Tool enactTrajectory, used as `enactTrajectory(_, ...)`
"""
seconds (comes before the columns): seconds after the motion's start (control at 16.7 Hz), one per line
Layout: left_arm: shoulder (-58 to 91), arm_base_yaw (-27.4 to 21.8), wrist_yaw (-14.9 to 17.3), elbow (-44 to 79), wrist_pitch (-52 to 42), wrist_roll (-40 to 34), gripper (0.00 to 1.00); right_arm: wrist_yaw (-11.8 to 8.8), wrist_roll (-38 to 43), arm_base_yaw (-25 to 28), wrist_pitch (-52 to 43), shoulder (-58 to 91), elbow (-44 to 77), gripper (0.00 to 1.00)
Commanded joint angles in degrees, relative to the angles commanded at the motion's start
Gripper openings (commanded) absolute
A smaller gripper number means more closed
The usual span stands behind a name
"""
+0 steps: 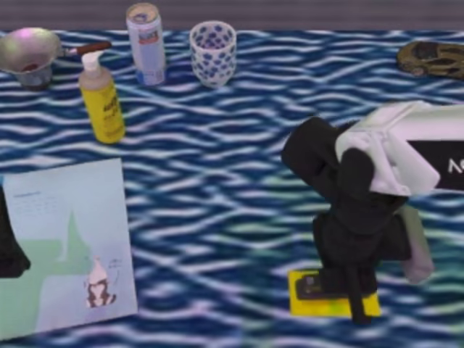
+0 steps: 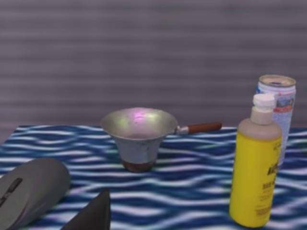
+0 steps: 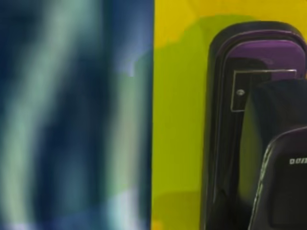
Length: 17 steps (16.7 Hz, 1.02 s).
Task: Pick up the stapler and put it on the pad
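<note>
The right gripper (image 1: 346, 290) is down over the yellow pad (image 1: 304, 304) at the near right of the table, and the dark stapler (image 1: 310, 286) lies on the pad beneath it. Whether its fingers grip the stapler cannot be told. The left arm sits parked at the near left edge.

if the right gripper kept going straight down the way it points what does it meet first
Most likely the stapler, directly beneath the right gripper and lying on the pad; whether they already touch is unclear.
</note>
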Motion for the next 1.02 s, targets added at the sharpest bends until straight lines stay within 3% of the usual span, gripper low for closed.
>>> enactTrajectory(0.24,0.0,0.0,0.0,0.0,0.0,0.0,1.0,0.0,0.0,0.0,0.2,0.1,-0.2,0.0)
enactTrajectory(1.02,0.0,0.0,0.0,0.0,0.0,0.0,1.0,0.0,0.0,0.0,0.2,0.1,-0.2,0.98)
